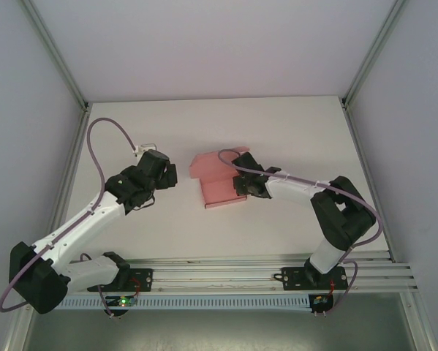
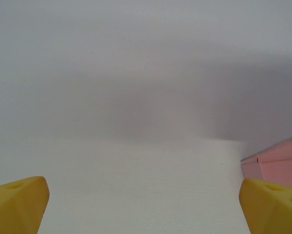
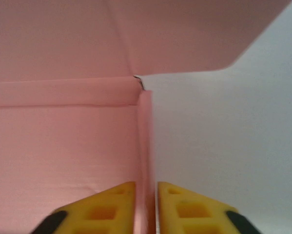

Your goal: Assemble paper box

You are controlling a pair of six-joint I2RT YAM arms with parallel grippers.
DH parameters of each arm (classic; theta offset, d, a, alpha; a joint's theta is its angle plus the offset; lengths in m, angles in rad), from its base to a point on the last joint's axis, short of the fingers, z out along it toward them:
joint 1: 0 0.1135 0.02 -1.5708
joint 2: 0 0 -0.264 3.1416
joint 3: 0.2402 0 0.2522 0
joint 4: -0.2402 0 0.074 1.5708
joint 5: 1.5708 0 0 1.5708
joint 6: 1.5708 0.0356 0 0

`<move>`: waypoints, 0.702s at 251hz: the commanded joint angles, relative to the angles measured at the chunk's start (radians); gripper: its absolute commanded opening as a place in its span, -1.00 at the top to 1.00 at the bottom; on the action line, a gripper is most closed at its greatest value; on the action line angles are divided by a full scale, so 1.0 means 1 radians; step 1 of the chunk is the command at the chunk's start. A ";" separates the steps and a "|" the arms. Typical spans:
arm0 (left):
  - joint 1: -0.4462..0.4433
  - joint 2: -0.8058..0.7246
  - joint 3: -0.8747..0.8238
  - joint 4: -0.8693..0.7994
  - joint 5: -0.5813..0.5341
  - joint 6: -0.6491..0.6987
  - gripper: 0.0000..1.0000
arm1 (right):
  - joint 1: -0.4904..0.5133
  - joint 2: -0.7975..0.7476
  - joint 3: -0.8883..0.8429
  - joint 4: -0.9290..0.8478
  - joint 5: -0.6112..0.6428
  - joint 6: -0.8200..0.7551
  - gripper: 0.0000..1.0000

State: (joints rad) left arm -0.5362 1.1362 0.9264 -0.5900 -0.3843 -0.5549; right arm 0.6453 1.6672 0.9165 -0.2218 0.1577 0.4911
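The pink paper box (image 1: 217, 183) lies partly folded in the middle of the white table, its lid flap standing up at the back. My right gripper (image 1: 242, 186) is at the box's right side, shut on the upright side wall (image 3: 146, 146). In the right wrist view the yellow fingers (image 3: 111, 204) pinch that thin wall, with the box floor to the left and the lid flap (image 3: 184, 34) overhead. My left gripper (image 1: 166, 175) hovers left of the box, open and empty. A corner of the paper box (image 2: 280, 163) shows past its right yellow fingertip (image 2: 272, 207).
The white table (image 1: 277, 131) is boxed in by grey walls and aluminium frame posts. A rail (image 1: 226, 274) along the near edge carries both arm bases. A purple cable (image 1: 102, 146) loops over the left arm.
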 commanded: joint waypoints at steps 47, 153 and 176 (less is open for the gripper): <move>-0.001 0.026 -0.010 0.131 0.205 0.083 -1.00 | 0.056 -0.069 -0.084 0.121 0.063 0.275 0.50; 0.004 0.154 -0.004 0.254 0.401 0.395 -1.00 | -0.030 -0.367 -0.180 0.166 0.043 -0.261 -0.84; 0.024 0.199 0.035 0.254 0.459 0.454 -1.00 | -0.084 -0.410 -0.190 0.227 -0.137 -0.554 -0.97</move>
State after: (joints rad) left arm -0.5346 1.2884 0.9241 -0.3943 -0.0082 -0.2443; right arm 0.6140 1.3136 0.7475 -0.0967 0.2222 0.3656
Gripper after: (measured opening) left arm 0.998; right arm 0.969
